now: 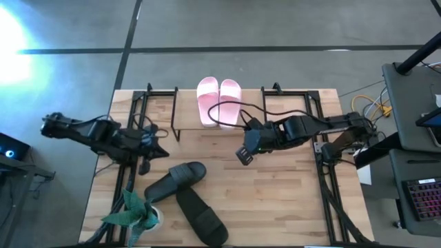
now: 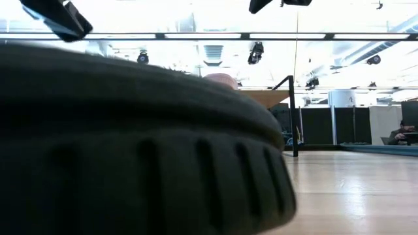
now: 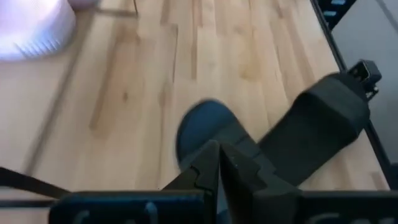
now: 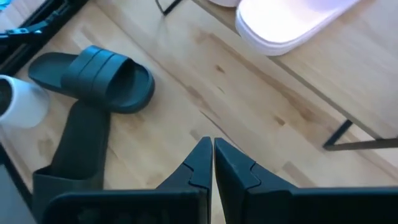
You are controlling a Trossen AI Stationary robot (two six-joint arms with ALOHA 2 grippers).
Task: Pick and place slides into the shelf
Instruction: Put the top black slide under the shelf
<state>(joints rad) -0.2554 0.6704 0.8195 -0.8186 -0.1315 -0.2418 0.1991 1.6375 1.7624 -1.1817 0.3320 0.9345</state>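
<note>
Two light pink slides lie side by side on the shelf at the table's far middle. The two dark slides lie on the tabletop nearer the front: one near the left arm, the other toward the near edge. My left gripper hangs shut above the table, just to the far left of the dark slides. My right gripper is also shut and holds nothing, hovering near the shelf's front right, with the dark slides and a pink slide in its wrist view.
A green plant in a white pot stands at the near left corner, beside the dark slides. Black metal rails run along the table's left and right sides. In the low view a dark slide fills the foreground, and the shelf's leg shows behind it.
</note>
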